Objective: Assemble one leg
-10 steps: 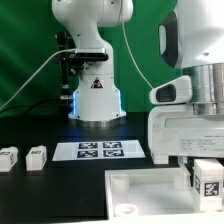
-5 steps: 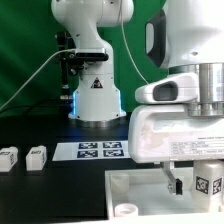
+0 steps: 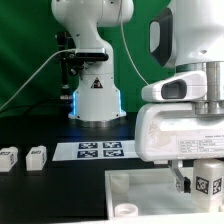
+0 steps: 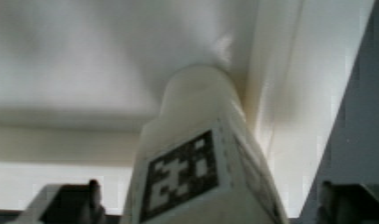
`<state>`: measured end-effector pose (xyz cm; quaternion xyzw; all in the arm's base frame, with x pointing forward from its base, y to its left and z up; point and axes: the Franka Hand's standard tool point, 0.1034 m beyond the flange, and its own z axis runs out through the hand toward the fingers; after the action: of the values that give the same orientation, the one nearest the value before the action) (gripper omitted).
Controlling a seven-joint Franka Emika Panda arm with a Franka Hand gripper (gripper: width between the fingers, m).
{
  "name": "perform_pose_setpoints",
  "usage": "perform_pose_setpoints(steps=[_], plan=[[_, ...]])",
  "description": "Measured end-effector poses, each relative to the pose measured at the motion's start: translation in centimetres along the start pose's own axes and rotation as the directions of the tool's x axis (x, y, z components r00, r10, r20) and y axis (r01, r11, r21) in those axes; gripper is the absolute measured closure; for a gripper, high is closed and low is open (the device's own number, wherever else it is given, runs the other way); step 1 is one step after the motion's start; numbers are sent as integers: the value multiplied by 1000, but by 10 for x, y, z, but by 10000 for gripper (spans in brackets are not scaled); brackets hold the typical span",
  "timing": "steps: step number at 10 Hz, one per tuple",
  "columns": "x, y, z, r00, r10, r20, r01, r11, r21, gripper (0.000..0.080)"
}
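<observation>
Over the white panel (image 3: 120,181), at the exterior view's right, your gripper (image 3: 192,181) stands open around a tagged leg (image 3: 208,180).

White leg (image 4: 204,150) w/ blk-wht tag; green backdrop (image 3: 25,40).

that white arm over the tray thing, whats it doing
The arm's hand is down over the white panel, near a tagged leg standing on it. The wrist view shows that leg close up between the fingers; they don't grip it yet. Two more legs lie beside the marker board.
</observation>
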<state>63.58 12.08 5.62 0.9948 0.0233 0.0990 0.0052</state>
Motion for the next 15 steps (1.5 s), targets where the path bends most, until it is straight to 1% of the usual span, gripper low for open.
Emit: perform_pose_setpoints(steps=[1,2,3,4,6,7,8,9,10,11,12,13,14,15], plan=[[0,0,0,1000,4,0,-4,1000,0,360],[0,-1,0,988,153,2,-153,988,6,360],[0,0,0,969,246,2,-246,969,5,515],[0,1,0,955,297,2,-297,955,5,514],[0,4,1,869,495,2,-495,869,2,514],[0,4,1,843,538,3,-538,843,1,514],[-1,6,1,776,631,7,-631,776,-1,514],[0,9,3,692,721,29,-721,693,-15,514],[0,12,4,550,833,52,-833,552,-38,514],[-1,12,5,426,902,60,-900,430,-67,514],[-1,13,6,308,949,61,-945,313,-98,512],[-2,14,6,160,986,50,-979,165,-119,512],[-5,13,5,-6,1000,30,-992,-2,-129,512],[-7,12,5,-160,987,9,-980,-158,-123,512]])
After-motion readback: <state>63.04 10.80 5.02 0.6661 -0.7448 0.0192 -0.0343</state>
